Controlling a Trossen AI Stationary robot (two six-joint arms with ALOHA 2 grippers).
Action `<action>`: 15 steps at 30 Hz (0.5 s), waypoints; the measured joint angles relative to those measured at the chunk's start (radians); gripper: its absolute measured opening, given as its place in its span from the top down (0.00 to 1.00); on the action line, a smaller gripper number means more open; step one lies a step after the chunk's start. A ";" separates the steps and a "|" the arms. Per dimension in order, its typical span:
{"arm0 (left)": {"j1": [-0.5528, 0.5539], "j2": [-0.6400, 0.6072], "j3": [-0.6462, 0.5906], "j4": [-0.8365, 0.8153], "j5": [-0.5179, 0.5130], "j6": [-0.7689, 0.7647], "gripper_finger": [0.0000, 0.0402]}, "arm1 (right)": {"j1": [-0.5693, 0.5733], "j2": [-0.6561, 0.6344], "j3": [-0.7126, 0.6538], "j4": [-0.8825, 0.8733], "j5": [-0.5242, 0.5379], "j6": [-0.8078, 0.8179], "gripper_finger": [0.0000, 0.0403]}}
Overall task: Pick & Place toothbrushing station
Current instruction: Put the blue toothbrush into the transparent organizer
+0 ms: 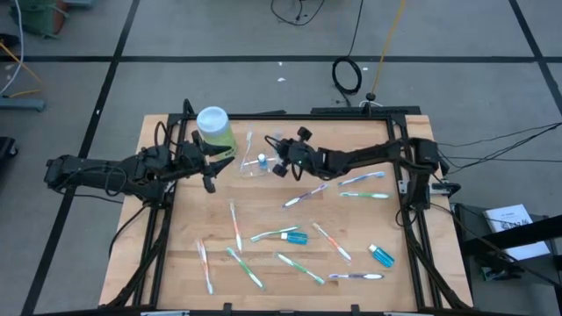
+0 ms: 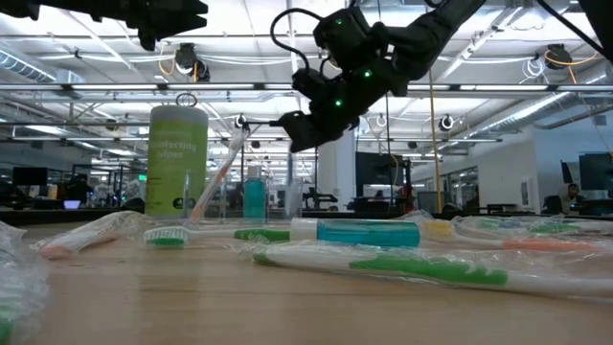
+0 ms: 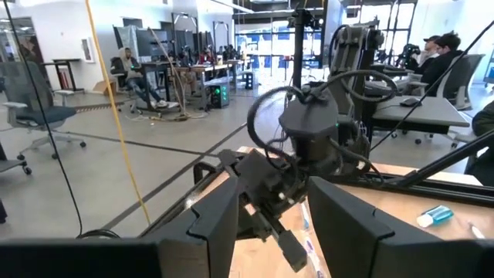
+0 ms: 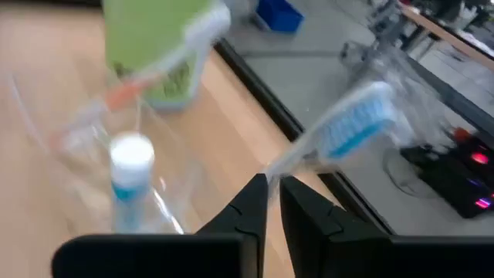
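The clear plastic cup [image 1: 253, 167] stands at the far middle of the table. A white toothbrush [image 1: 248, 146] leans in it and a small blue toothpaste tube [image 4: 130, 174] stands in it. My right gripper [image 1: 278, 164] hovers just right of the cup, above the table, nearly level [image 2: 299, 134]. Its fingers are almost together at the handle of a wrapped toothbrush with blue bristles [image 4: 351, 127]. My left gripper [image 1: 211, 174] waits left of the cup, raised and open, with nothing between its fingers [image 3: 270, 224]. My right gripper has the blue-bristled toothbrush by the lower end of its handle [image 4: 270, 166], pinched at the tips of its two fingers with only a narrow slit between them. The brush slants up and away from the fingers, head end farthest, clear of the table. Blur hides the contact itself.
A light-green bottle with a white cap [image 1: 216, 130] stands just left of the cup. Several wrapped toothbrushes [image 1: 303, 195] [image 1: 237, 226] and two blue toothpaste tubes [image 1: 297, 237] [image 1: 380, 255] lie scattered over the near and right parts of the table.
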 joint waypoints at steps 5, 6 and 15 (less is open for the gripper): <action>0.000 0.000 0.000 0.000 0.000 0.018 0.59 | 0.003 -0.005 0.000 -0.040 0.002 0.006 0.84; 0.000 0.000 0.000 0.000 0.000 0.017 0.59 | 0.003 -0.005 0.000 -0.042 0.002 0.007 0.82; 0.000 0.000 0.000 -0.076 0.000 -0.019 0.59 | 0.029 -0.098 0.001 -0.291 -0.001 -0.005 0.63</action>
